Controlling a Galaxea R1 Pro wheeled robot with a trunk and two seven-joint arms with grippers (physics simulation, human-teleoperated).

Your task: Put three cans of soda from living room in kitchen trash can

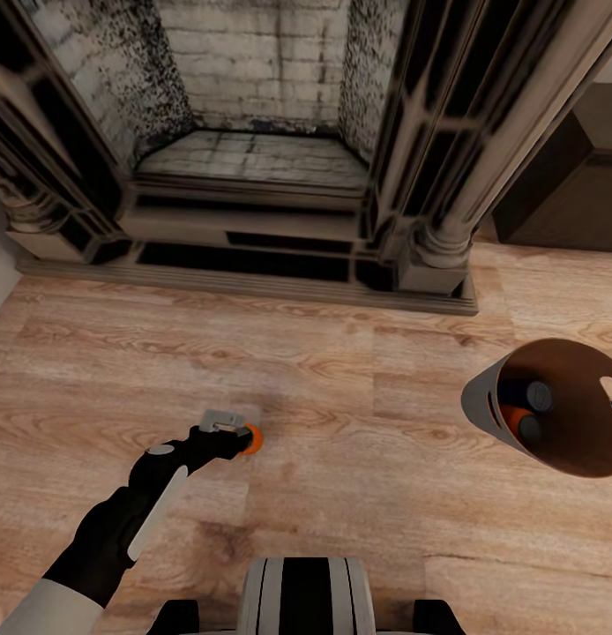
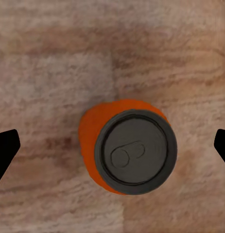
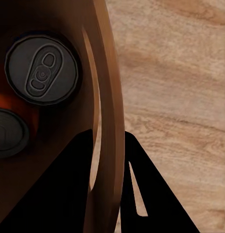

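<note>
No readable text, label, brand, number or sign anywhere. Plain orange side and blank grey lid with pull tab on the soda can standing on the floor. Blank lids likewise on the two cans inside the trash can. No lettering on the fireplace.

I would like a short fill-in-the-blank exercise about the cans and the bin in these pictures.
1. The can on the floor, between the open left gripper fingers, is coloured ____.
2. The bin already holds ____ cans.
3. The right gripper pinches the bin's ____.
4. Behind the wood floor stands a dark ____.

Missing words: orange; two; rim; fireplace
</note>
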